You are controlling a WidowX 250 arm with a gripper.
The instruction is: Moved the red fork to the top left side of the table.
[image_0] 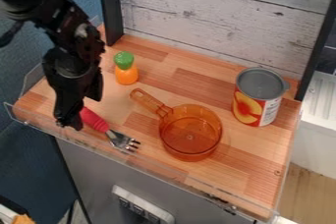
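The black gripper (70, 120) hangs over the left front of the wooden tabletop (246, 161), at the handle end of a fork (98, 123) with a red handle and metal tines; whether they touch is unclear. A clear orange saucepan (190, 132) sits right of the fork, its handle angled back toward a green-topped orange toy. Farther right, a peach can (258, 98) stands upright.

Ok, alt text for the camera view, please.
A black robot gripper sits at the handle end of a red-handled fork, near the front-left edge of a wooden tabletop. Farther right are a see-through orange saucepan, a green-topped orange toy and a can.
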